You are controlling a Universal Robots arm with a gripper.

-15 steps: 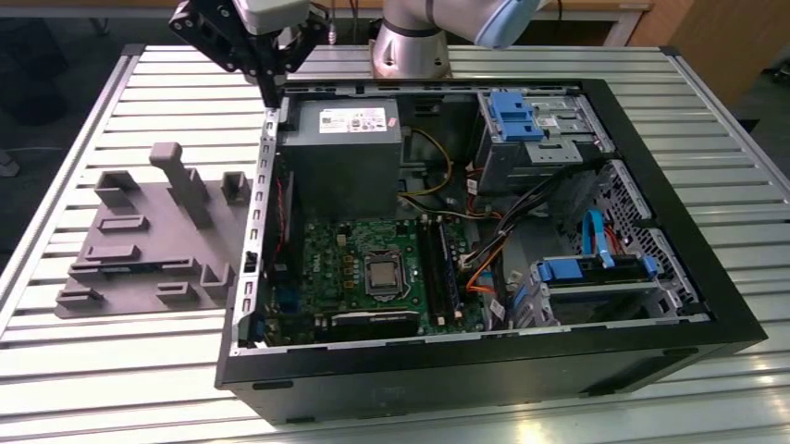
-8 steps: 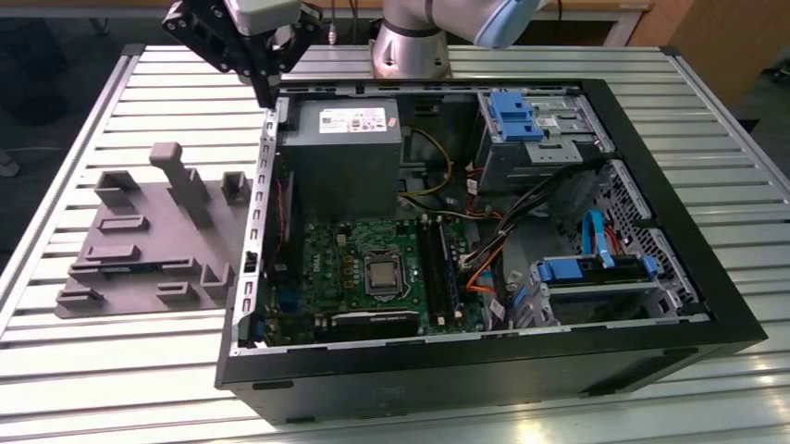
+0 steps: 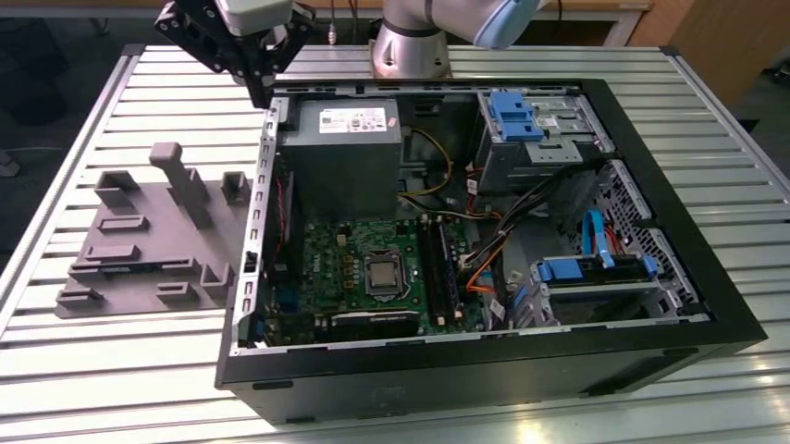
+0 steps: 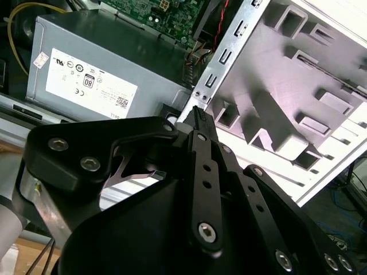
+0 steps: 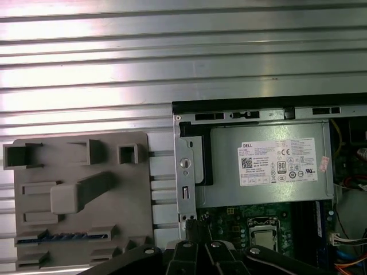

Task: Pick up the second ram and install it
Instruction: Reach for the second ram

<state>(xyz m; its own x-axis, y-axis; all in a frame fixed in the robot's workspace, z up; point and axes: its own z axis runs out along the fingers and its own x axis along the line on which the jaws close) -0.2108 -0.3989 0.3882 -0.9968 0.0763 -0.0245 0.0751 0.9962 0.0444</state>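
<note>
Your gripper (image 3: 262, 97) hangs over a corner of the computer case (image 3: 432, 86), fingers pinched together on nothing. The ram stick (image 5: 51, 236) lies in a slot of the grey holder (image 5: 80, 166) beside the case, not picked up nor installed yet

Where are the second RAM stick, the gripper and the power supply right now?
second RAM stick (image 5: 51, 236): first wrist view, middle of its blue edge.
gripper (image 3: 263, 98): exterior view, between its fingertips.
power supply (image 3: 336, 162): exterior view, bare grey casing.
</note>
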